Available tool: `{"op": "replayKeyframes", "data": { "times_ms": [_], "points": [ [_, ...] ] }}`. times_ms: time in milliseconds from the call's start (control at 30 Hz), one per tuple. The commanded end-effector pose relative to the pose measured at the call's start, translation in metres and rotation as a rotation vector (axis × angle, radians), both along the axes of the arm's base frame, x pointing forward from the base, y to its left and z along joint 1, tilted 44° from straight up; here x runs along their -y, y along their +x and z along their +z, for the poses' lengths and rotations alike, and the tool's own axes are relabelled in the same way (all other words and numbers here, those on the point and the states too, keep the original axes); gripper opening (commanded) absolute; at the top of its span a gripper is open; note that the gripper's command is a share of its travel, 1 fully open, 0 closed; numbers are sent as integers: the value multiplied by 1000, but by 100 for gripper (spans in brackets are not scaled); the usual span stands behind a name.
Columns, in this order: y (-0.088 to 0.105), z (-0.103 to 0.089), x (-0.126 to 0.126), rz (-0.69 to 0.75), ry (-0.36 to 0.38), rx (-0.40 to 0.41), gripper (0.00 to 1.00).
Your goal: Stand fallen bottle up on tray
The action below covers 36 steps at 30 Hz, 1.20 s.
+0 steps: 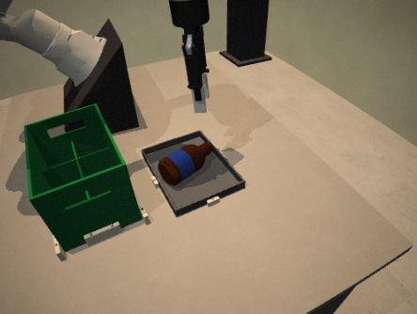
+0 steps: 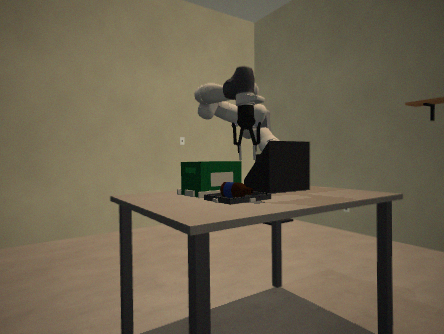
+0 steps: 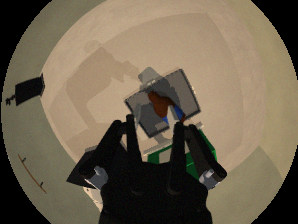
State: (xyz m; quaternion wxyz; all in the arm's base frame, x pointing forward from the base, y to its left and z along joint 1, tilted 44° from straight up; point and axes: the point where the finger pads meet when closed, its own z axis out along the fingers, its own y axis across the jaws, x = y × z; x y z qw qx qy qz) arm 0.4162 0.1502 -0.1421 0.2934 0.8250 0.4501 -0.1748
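Observation:
The brown bottle (image 1: 180, 164) (image 2: 235, 189) (image 3: 160, 105) with a blue label lies on its side on the dark grey tray (image 1: 223, 180) (image 3: 184, 91). In the top view its base is at the left, toward the crate, and its neck points to the back right, at the tray's far right rim. The green crate (image 1: 100, 193) (image 2: 195, 176) (image 3: 192, 170) stands upright beside the tray. My gripper (image 1: 200, 104) (image 2: 247, 156) (image 3: 154, 110) is partly open and empty, pointing down, high above and behind the tray. In the wrist view a finger hides part of the bottle's label.
The black wedge-shaped arm base (image 1: 115, 94) (image 2: 287, 167) stands behind the crate and tray. A dark column (image 1: 247, 30) stands at the back in the top view. Small light blocks (image 1: 213, 201) sit at the edges of the tray and crate. The crate is taller than the tray.

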Motion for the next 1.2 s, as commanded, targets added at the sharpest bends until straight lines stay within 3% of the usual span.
{"op": "replayKeyframes", "data": {
  "times_ms": [0, 167, 233, 267, 733, 1167],
  "points": [
    [2, -3, 7, 201, -11, -193, 38],
    [1, -12, 16, 297, -18, -282, 38],
    [1, -12, 16, 297, -18, -282, 38],
    [1, -15, 19, 349, -22, -331, 38],
    [-1, -50, 53, 612, -36, -586, 38],
    [-3, -71, 73, 632, -36, -607, 38]
  ]
}}
